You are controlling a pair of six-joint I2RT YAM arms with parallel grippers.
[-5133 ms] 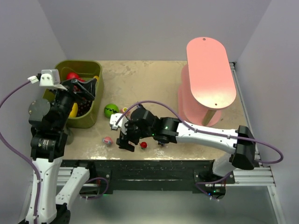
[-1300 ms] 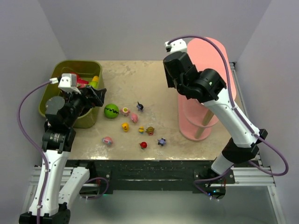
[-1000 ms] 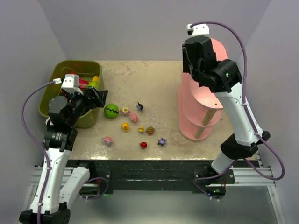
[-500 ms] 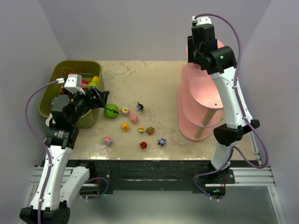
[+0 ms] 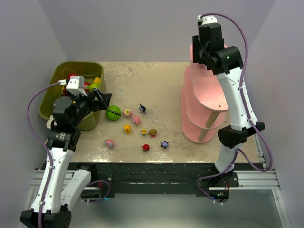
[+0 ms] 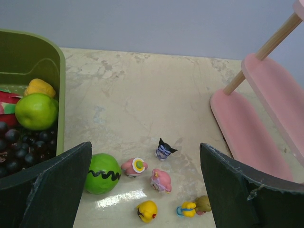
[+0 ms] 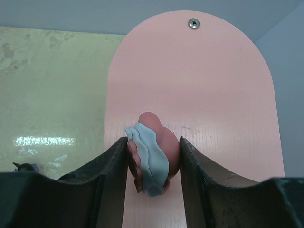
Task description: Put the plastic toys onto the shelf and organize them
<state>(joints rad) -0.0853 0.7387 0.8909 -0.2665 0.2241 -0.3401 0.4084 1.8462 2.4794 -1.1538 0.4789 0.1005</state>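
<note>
right gripper [image 7: 153, 159] half-closed on pink-and-blue toy [image 7: 154, 149] over shelf [image 7: 213, 95] top (left gripper [image 6: 146, 156] agape, empty): likely light, rigid, slick, so pinch the flanks.

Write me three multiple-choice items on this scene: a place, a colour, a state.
1. Where is the right gripper relative to the shelf? A: under its lowest board. B: above its top board. C: behind it.
2. What colour is the ball beside the bin? A: red. B: blue. C: green with a black zigzag.
3. How is the left gripper? A: open, empty. B: shut on a yellow toy. C: shut on the ball.
Answers: B, its wrist view shows the pink board below the toy it holds; C, the left wrist view shows it; A, its fingers stand wide apart, nothing between.
</note>
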